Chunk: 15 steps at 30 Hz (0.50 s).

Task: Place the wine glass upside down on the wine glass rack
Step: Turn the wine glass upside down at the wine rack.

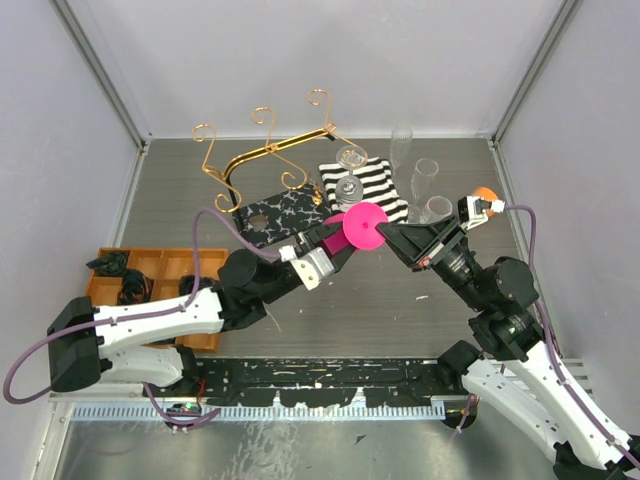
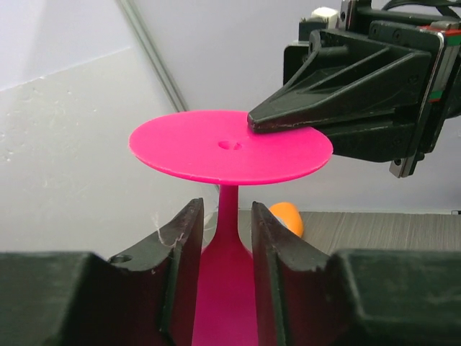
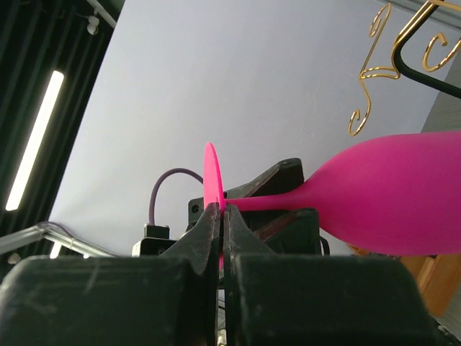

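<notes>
**Wine glass [image 1: 363,227] pinched by its foot above the table [image 1: 400,300]**

Found the right end effector [image 3: 220,213] pressed fully shut on the rim of the pink foot disc, its fingertips clamping the thin edge from both faces. Saw the left end effector [image 2: 227,205] part open, its two fingers [image 2: 184,245] straddling the stem just below the foot. Made out a sliver of gap on each side of the stem and no contact there. Read the glass as hanging in mid-air between the two arms, tilted. Noted the flat foot turned upward and the bowl lower down, toward the left arm and clear of the table.

Spotted the wine glass rack [image 1: 270,150] behind and to the left of the glass, at the far side of the table. Took in its gold wire with curled scroll hooks and its black base with white marbling, apart from the glass. Placed a black-and-white striped cloth [image 1: 375,185] just right of that base, with clear glasses [image 1: 427,178] standing on it and beside it. Caught an orange ball [image 1: 485,195] close behind the right wrist. Marked a wooden tray [image 1: 150,275] at the left, partly under the left arm, with dark small items in its compartments.
</notes>
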Motion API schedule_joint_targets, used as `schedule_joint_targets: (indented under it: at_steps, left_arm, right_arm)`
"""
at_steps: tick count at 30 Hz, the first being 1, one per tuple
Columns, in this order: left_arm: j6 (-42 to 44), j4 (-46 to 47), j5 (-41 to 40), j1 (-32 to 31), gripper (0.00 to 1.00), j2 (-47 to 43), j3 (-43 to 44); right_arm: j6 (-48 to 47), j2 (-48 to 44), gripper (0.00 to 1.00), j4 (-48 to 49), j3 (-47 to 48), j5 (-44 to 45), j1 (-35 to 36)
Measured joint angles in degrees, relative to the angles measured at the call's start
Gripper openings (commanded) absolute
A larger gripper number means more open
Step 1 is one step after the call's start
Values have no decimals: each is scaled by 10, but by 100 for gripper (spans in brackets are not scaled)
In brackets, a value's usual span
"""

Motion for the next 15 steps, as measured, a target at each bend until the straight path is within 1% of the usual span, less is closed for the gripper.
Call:
schedule_joint_targets:
  at_steps: [5,14,15]
  left_arm:
    - [1,6,3,-1,28,5,8]
    - [2,18,5,-2,7,9,14]
    - [2,18,4,-2,3,10,14]
  right_arm:
    - [40,-9,1,14,-16,21,0]
    - [72,-15,1,21,-26,42,0]
    - [73,-15,1,21,-27,42,0]
